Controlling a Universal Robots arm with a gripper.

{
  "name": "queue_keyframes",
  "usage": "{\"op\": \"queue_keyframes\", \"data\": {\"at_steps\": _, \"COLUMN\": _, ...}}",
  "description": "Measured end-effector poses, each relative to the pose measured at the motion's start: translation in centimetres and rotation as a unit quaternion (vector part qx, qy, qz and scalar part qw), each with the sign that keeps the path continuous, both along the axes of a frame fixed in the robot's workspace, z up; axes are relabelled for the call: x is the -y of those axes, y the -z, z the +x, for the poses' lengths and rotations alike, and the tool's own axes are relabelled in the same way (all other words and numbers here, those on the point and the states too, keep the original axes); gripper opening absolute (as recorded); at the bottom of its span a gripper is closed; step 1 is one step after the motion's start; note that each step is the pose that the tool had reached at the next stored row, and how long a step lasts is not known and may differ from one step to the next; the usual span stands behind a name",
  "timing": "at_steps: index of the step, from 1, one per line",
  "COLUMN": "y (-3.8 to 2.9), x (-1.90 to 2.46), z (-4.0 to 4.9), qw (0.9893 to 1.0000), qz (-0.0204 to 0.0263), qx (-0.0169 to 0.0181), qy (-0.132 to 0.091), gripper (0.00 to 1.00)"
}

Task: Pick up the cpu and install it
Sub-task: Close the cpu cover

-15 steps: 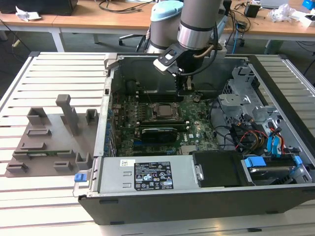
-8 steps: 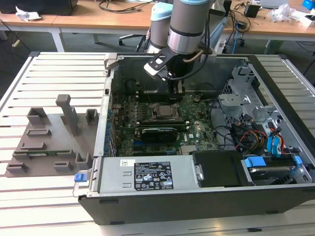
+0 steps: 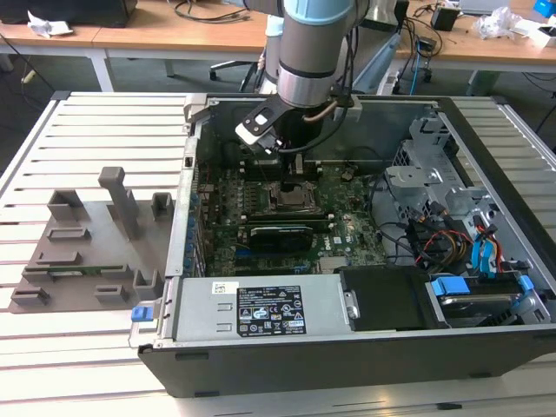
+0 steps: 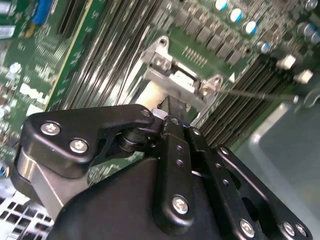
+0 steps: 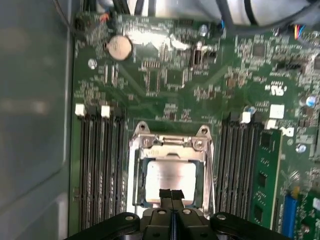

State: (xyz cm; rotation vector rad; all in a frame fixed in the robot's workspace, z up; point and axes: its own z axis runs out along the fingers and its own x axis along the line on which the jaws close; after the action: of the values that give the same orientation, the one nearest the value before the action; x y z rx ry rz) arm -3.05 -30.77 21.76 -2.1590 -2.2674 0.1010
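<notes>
Surface: white slatted table (image 3: 87, 130). On it lies an open computer case (image 3: 347, 356), side up, with the green motherboard (image 5: 165, 85) exposed inside. Grey fixture blocks (image 3: 87, 243) sit on the slats toward the exterior view's left, right beside the case. Room: wooden desks (image 3: 174, 35) behind the table.

The cpu (image 5: 170, 176) lies flat inside the socket frame (image 5: 170, 142) on the motherboard, silver top facing up. Its outline is square, so there is no long axis to note. Its edges run parallel to the frame's metal sides and to the memory slots on both flanks.

The arm (image 3: 317, 52) reaches down into the case. The gripper (image 5: 171, 194) hangs directly over the socket. Its fingers are pressed together, tips meeting above the cpu's left edge in the exterior view. Contact with the chip: cannot tell.

Count: one cpu, one socket frame, one arm, one gripper, one green memory module (image 5: 265, 175) standing in a slot, one round coin cell (image 5: 119, 47).
</notes>
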Motion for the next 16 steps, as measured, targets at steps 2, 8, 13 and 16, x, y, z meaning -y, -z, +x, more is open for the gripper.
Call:
{"op": "queue_keyframes", "data": {"at_steps": 2, "y": 0.35, "x": 0.0, "z": -0.58, "qw": 1.0, "qz": 0.0001, "qx": 0.0001, "qy": 0.0, "gripper": 0.11}}
{"op": "queue_keyframes", "data": {"at_steps": 8, "y": 0.81, "x": 0.0, "z": -1.53, "qw": 1.0, "qz": 0.0001, "qx": 0.0, "qy": 0.0, "gripper": 0.11}}
{"op": "queue_keyframes", "data": {"at_steps": 13, "y": 1.25, "x": 0.0, "z": -1.66, "qw": 1.0, "qz": 0.0002, "qx": 0.0001, "qy": 0.0, "gripper": 0.11}}
{"op": "queue_keyframes", "data": {"at_steps": 16, "y": 1.35, "x": 0.01, "z": -1.35, "qw": 1.0, "qz": -0.0001, "qx": -0.0004, "qy": 0.0, "gripper": 0.11}}
